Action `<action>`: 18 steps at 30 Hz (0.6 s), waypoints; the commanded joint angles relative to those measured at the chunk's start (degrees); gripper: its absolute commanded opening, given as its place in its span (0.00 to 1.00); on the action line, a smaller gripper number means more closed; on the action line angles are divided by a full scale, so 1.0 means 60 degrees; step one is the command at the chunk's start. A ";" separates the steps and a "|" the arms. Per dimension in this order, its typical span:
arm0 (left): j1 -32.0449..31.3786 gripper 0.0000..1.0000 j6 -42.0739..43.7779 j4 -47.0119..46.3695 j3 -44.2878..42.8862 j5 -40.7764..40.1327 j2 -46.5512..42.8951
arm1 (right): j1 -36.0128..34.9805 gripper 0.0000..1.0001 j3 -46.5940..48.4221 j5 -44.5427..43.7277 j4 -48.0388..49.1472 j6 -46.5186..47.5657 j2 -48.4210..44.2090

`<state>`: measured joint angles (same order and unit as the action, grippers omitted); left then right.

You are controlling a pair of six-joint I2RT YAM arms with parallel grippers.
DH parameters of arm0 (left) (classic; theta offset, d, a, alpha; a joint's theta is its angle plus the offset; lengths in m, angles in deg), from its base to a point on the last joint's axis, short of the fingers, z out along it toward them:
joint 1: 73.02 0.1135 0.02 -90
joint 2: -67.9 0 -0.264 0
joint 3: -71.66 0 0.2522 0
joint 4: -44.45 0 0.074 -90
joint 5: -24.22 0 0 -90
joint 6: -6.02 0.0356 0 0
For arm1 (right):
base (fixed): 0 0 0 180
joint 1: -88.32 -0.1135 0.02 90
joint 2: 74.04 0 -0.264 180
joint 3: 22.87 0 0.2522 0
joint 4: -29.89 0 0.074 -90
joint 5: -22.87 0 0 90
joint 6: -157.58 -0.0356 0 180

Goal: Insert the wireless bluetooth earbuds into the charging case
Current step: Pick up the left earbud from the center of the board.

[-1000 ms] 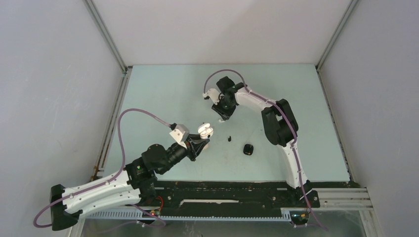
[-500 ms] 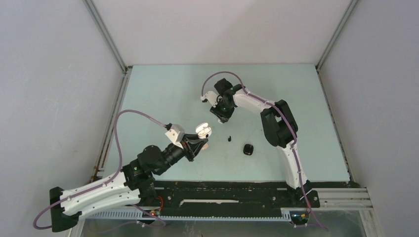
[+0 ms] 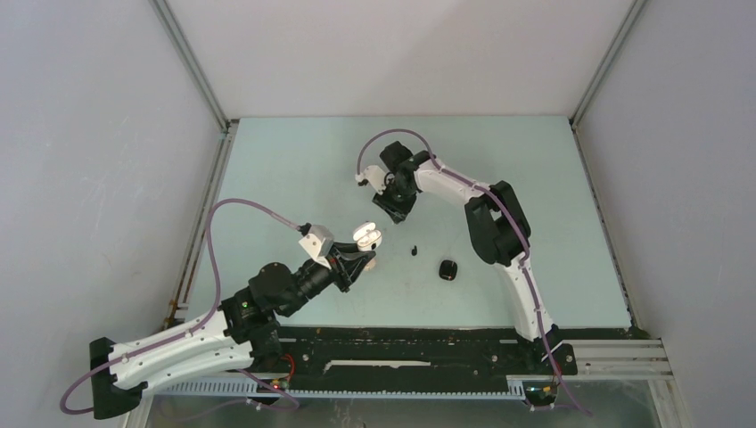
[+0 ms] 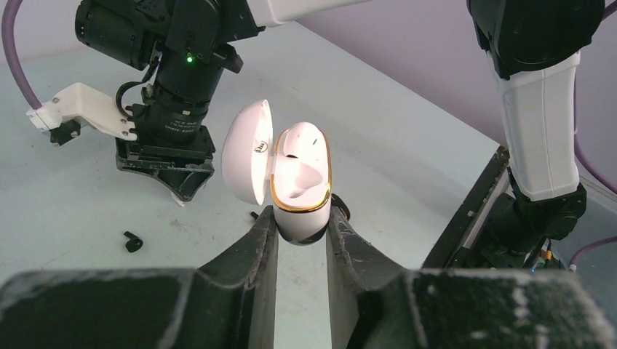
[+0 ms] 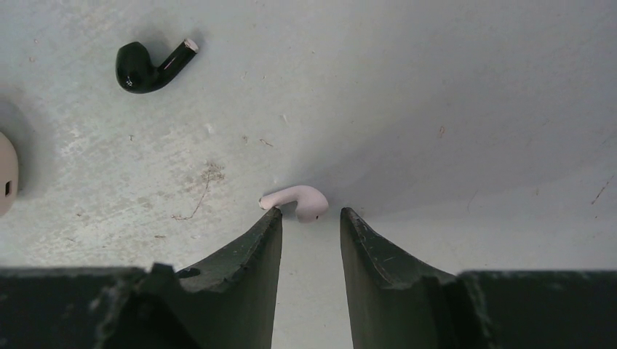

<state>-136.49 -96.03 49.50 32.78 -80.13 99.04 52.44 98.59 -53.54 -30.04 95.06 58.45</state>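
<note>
Fingers of my right gripper [image 5: 311, 218] stand parted, pinching nothing | pale earbud [image 5: 297, 201] lies on table [image 5: 473, 109] at their tips, stem crosswise to gap | my left gripper [image 4: 300, 225] clamps open charging case [image 4: 300, 182], well apart.

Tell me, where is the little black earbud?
In the top view the black earbud lies loose on the table, between the open white case to its left and the black case to its right.
</note>
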 commanded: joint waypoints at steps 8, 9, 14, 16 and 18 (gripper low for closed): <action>0.0023 0.00 -0.0071 -0.0189 0.0013 0.0084 0.0109 | 0.0295 0.38 0.0713 0.1060 -0.0494 -0.0208 0.0800; 0.0029 0.00 -0.0071 -0.0189 0.0024 0.0104 0.0124 | 0.0336 0.38 0.0745 0.1131 -0.0530 -0.0229 0.0851; 0.0028 0.00 -0.0086 -0.0227 0.0013 0.0123 0.0172 | 0.0444 0.34 0.0952 0.1379 -0.0713 -0.0362 0.0998; 0.0030 0.00 -0.0093 -0.0246 0.0013 0.0128 0.0194 | 0.0444 0.32 0.0934 0.1411 -0.0738 -0.0364 0.0980; 0.0030 0.00 -0.0100 -0.0248 0.0000 0.0155 0.0214 | 0.0443 0.31 0.0932 0.1433 -0.0777 -0.0366 0.0976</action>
<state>-136.49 -96.03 49.55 32.82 -80.08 100.17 55.17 103.57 -45.85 -32.38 93.49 61.68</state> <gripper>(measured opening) 0.274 0.321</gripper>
